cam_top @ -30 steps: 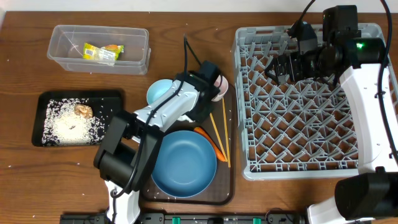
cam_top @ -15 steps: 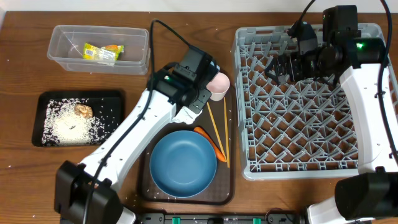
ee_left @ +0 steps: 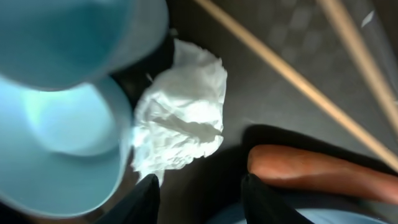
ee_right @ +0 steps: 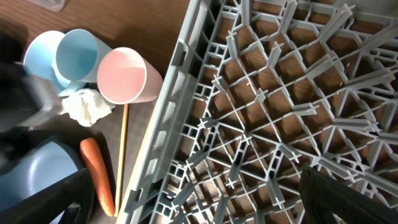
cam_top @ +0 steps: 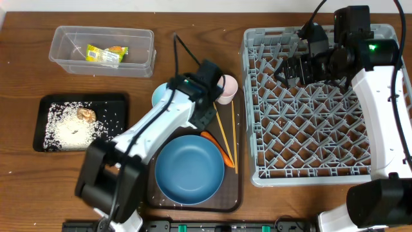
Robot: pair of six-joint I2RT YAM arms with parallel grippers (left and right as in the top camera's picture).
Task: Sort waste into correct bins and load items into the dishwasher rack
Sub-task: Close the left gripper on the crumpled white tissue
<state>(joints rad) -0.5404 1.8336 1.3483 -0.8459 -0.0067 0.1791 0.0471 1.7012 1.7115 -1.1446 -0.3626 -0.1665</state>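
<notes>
My left gripper [ee_left: 202,202] hangs open over the brown serving tray, nothing between its fingers [ee_left: 146,199]. A crumpled white tissue [ee_left: 183,115] lies just beyond them, beside the light-blue bowl [ee_left: 62,143] and the light-blue cup [ee_left: 81,37]. The orange carrot [ee_left: 317,171] and two chopsticks [ee_left: 292,81] lie to the right. In the overhead view the left gripper [cam_top: 209,87] sits by the pink cup [cam_top: 226,87], above the blue plate [cam_top: 190,169]. My right gripper [cam_top: 290,69] is open and empty over the grey dishwasher rack [cam_top: 315,106].
The clear tub [cam_top: 103,50] at the back left holds the yellow-green wrapper [cam_top: 106,53]. The black tray [cam_top: 80,122] holds white rice [cam_top: 71,132] and a brown lump [cam_top: 86,114]. The brown serving tray [cam_top: 235,193] lies right beside the rack.
The left gripper went from shut to open, and its arm swung and settled back over the cups. The right arm stayed still.
</notes>
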